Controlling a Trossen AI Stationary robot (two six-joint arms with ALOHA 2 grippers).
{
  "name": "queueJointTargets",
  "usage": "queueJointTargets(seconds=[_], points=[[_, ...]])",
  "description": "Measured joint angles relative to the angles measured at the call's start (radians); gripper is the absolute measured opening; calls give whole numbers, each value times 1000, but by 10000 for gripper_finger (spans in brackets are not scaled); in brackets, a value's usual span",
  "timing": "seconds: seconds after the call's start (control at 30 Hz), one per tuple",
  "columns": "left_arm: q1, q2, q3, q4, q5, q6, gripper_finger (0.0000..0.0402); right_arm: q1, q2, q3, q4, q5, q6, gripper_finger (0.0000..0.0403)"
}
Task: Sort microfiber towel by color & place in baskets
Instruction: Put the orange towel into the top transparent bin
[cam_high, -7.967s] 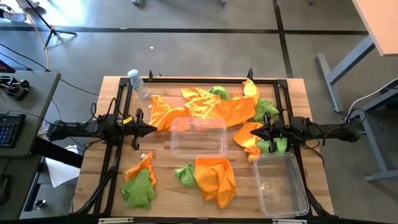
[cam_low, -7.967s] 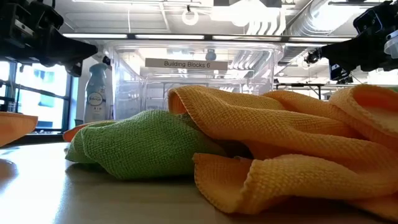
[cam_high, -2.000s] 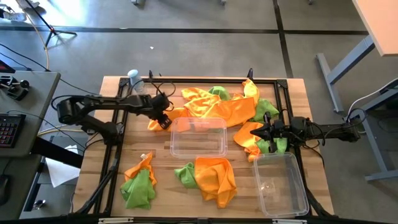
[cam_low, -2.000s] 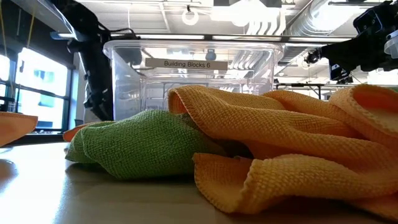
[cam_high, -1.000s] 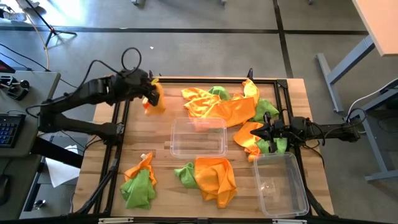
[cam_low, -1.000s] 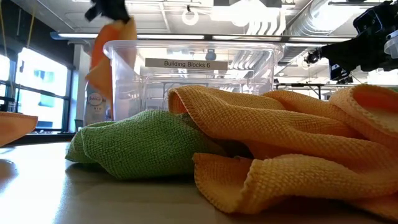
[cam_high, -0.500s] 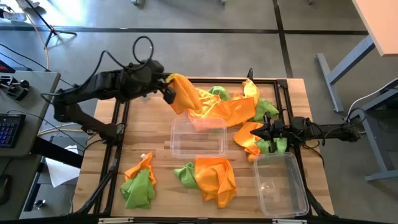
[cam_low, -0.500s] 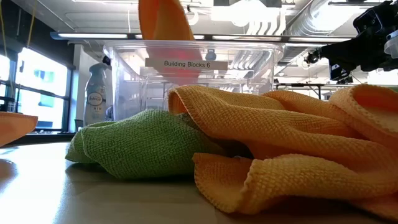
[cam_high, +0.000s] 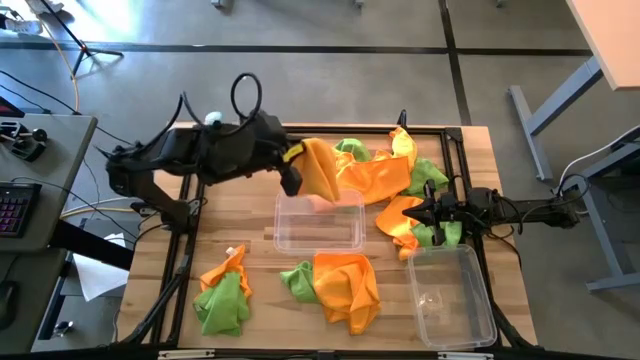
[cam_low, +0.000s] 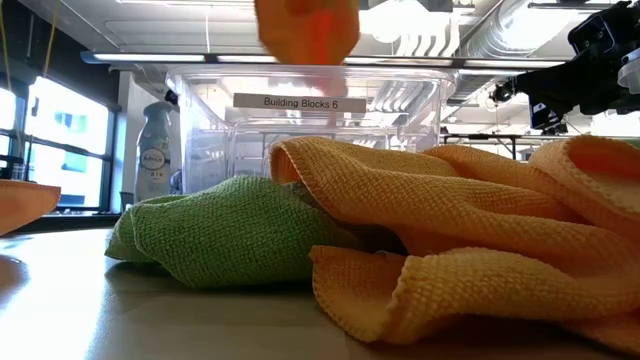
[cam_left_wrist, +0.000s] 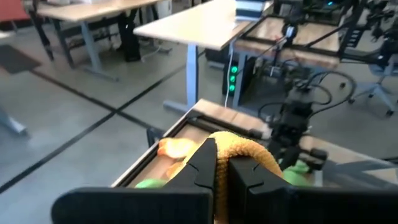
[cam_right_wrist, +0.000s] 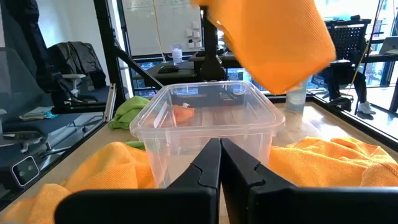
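Now we see the left hand (cam_high: 291, 178) up over the tabletop (cam_high: 160, 262), clenched on an orange towel (cam_high: 322, 170) that hangs just above the far rim of the middle basket (cam_high: 319, 222) — not inside it. The right hand (cam_high: 430, 213) waits at the right side, fingers pressed together on nothing, among the loose orange and green towels (cam_high: 395, 180) heaped beyond and beside that basket. A second basket (cam_high: 451, 297) sits at the near right corner. More towels lie near us — an orange-and-green pair (cam_high: 338, 285) and another such pair (cam_high: 223, 295) to the left.
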Motion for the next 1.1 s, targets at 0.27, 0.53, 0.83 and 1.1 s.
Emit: queueJointTargets(seconds=[0.27, 0.53, 0.83, 1.1], points=[[-90, 54, 77, 0, -63, -30, 0, 0, 0, 0, 0, 0, 0, 1], [-173, 73, 77, -112, -55, -156, 0, 0, 0, 0, 0, 0, 0, 1], [-181, 113, 77, -301, 38, -289, 0, 0, 0, 0, 0, 0, 0, 1], [-140, 200, 77, -369, 85, -290, 0, 0, 1, 0, 0, 0, 0, 1]])
